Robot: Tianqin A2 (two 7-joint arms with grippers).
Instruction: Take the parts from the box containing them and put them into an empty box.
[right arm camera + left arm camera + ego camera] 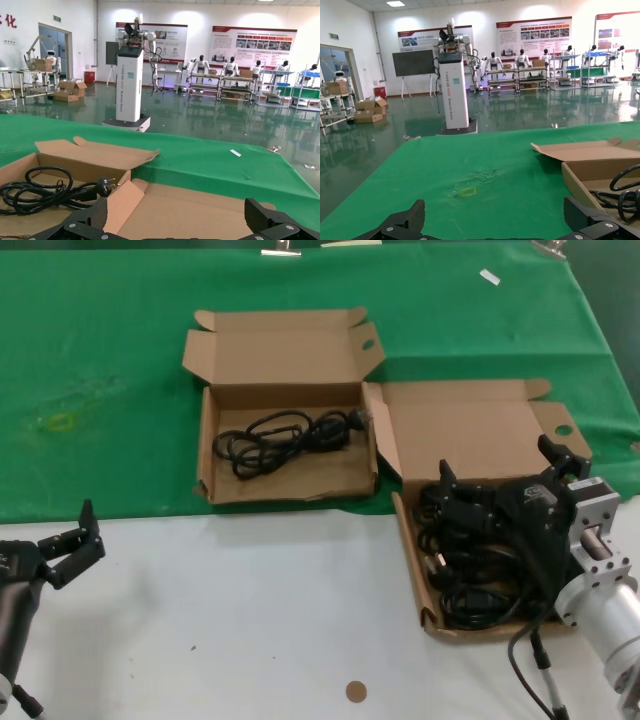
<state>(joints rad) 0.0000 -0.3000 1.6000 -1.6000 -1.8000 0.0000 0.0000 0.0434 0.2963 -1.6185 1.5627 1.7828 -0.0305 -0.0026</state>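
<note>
Green-clothed desk (120, 360), transfer barely started

One cable (288, 437) sits in the far box (285, 400); a whole pile (478, 575) is left in the near box (470, 430), where the right gripper (500, 470) hovers spread and empty. Left gripper (75, 540) idles spread at the near edge.

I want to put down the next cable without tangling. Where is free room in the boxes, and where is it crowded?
The left box holds one cable lying across its middle; bare cardboard stays along its front wall. The right box is crowded: cables pile over its floor, with the right pincer open above them. The left pincer waits open, over the white table.
</note>
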